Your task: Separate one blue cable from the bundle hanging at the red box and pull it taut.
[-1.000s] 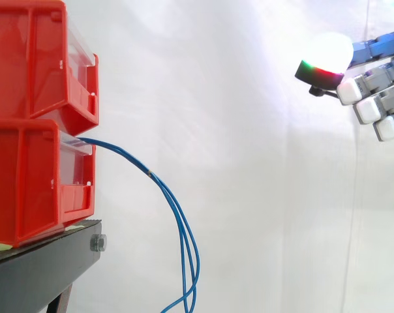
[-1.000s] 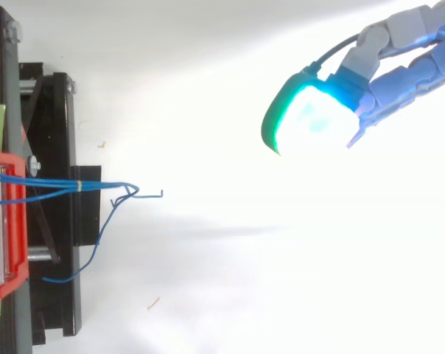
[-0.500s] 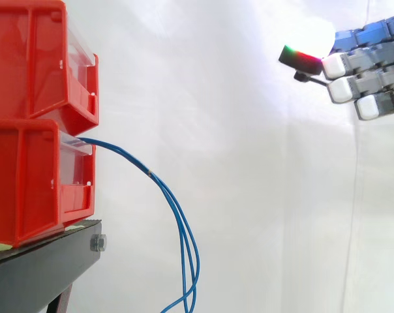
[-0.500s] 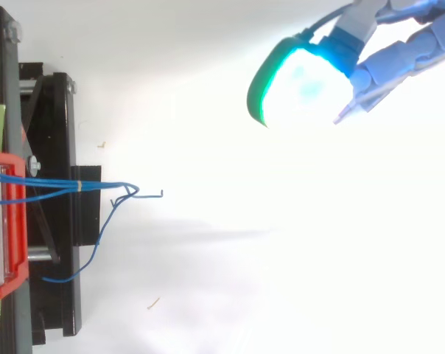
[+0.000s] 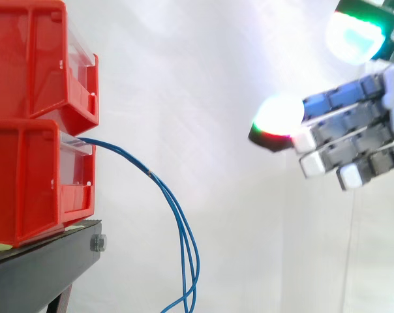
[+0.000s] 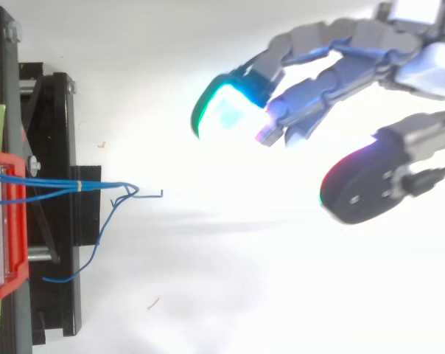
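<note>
Side view: the hand (image 5: 353, 130) sits at the right of the frame, its fingers stretched out and close together, pointing left. One glowing fingertip (image 5: 278, 116) leads, and the thumb's pad (image 5: 355, 36) is held apart at the upper right. It grips nothing. The blue cables (image 5: 179, 218) leave the lower red box (image 5: 27, 176) at the left edge, arc out to the right, then hang almost straight down at the lower centre of the frame. They lie to the left of the fingertips and below them, well apart, with bare white curtain (image 5: 223, 78) between. The box rests on the black stand (image 5: 40, 267).

Top view: the hand (image 6: 370, 51) reaches in from the upper right, the fingers slightly bent and the thumb (image 6: 362, 184) spread wide below them, so the gap between them opens leftward. The cable bundle (image 6: 53, 182) runs level from the red box (image 6: 1, 243) at the left edge toward the right. Past the stand (image 6: 57, 243) it splits into loose ends, and one strand (image 6: 97, 240) trails down to the lower left. The bundle's free ends lie left of the hand, roughly level with the thumb pad. I judge the reach has to go left and down before any single strand can be picked out.
</note>
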`<state>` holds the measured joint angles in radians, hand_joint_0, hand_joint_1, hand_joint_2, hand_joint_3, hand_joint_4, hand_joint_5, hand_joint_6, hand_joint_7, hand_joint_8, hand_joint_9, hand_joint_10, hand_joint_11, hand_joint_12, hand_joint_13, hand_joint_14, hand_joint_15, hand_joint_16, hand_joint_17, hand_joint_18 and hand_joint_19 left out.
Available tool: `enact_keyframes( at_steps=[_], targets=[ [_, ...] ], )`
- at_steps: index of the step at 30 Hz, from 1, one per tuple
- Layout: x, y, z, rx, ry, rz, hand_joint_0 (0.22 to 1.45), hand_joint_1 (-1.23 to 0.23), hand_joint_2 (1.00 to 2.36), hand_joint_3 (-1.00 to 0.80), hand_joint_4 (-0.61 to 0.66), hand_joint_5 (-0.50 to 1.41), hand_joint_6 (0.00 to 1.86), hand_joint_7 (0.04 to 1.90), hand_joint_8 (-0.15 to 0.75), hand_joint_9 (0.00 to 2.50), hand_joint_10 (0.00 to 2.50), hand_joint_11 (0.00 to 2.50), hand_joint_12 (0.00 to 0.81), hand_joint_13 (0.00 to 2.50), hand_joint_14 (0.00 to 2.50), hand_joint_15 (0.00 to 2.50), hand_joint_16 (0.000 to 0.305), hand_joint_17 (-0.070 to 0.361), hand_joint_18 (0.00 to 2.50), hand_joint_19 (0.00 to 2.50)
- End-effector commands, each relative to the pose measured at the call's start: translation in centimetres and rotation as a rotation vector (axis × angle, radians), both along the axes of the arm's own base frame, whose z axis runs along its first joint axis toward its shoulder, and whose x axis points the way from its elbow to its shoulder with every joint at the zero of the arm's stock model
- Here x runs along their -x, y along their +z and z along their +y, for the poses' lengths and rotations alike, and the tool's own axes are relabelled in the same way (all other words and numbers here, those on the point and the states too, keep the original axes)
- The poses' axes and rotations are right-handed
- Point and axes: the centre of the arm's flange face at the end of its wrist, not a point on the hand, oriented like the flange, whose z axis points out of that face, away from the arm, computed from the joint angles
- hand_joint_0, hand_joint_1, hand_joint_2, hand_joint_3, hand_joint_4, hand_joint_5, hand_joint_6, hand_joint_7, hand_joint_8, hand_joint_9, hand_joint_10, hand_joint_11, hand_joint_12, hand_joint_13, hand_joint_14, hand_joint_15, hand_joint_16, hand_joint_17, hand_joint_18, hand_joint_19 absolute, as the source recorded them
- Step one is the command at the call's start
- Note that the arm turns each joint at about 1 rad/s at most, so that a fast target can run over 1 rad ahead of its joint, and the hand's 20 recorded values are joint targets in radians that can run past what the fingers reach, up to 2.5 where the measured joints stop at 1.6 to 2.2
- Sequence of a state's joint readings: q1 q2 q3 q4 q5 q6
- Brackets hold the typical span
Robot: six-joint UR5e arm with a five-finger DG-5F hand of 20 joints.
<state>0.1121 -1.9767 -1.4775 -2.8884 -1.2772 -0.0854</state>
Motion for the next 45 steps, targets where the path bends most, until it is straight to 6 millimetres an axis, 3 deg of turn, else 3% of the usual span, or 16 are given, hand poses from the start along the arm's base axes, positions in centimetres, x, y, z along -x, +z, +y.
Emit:
enact_keyframes(
  at_steps=[1, 4, 9, 12, 18, 45],
  targets=[
    [-0.8, -1.2, 0.4, -0.005, 0.002, -0.008, 0.52, -0.73, 1.0, -0.47, 0.21, -0.22, 0.5, 0.84, 0.297, 0.66, 0.01, 0.41, 0.342, 0.71, 0.01, 0.35, 0.047, 0.106, 0.81, 0.49],
    [-0.9, -1.1, 0.5, -0.007, 0.003, -0.011, 0.52, -0.75, 1.0, -0.46, 0.21, -0.22, 0.5, 0.85, 0.294, 0.64, 0.01, 0.42, 0.333, 0.7, 0.01, 0.35, 0.045, 0.101, 0.78, 0.46],
    [-1.5, -3.7, 0.6, -0.023, 0.006, 0.025, 0.52, -0.82, 1.0, -0.49, 0.2, -0.23, 0.5, 0.86, 0.286, 0.6, 0.01, 0.43, 0.329, 0.66, 0.01, 0.34, 0.044, 0.098, 0.74, 0.44],
    [-2.1, -4.0, 0.8, -0.064, 0.017, 0.018, 0.53, -0.85, 1.0, -0.5, 0.2, -0.23, 0.5, 0.86, 0.279, 0.59, 0.01, 0.44, 0.327, 0.65, 0.01, 0.34, 0.043, 0.097, 0.72, 0.43],
    [-3.1, -5.8, 0.7, -0.094, 0.019, 0.03, 0.52, -0.82, 1.0, -0.5, 0.2, -0.22, 0.5, 0.87, 0.281, 0.61, 0.01, 0.44, 0.325, 0.66, 0.01, 0.34, 0.042, 0.095, 0.7, 0.41],
    [-3.9, -4.9, -0.6, -0.021, -0.03, -0.018, 0.51, -0.69, 1.0, -0.47, 0.21, -0.2, 0.5, 0.86, 0.295, 0.67, 0.01, 0.43, 0.333, 0.67, 0.01, 0.33, 0.043, 0.096, 0.67, 0.38]
  ],
)
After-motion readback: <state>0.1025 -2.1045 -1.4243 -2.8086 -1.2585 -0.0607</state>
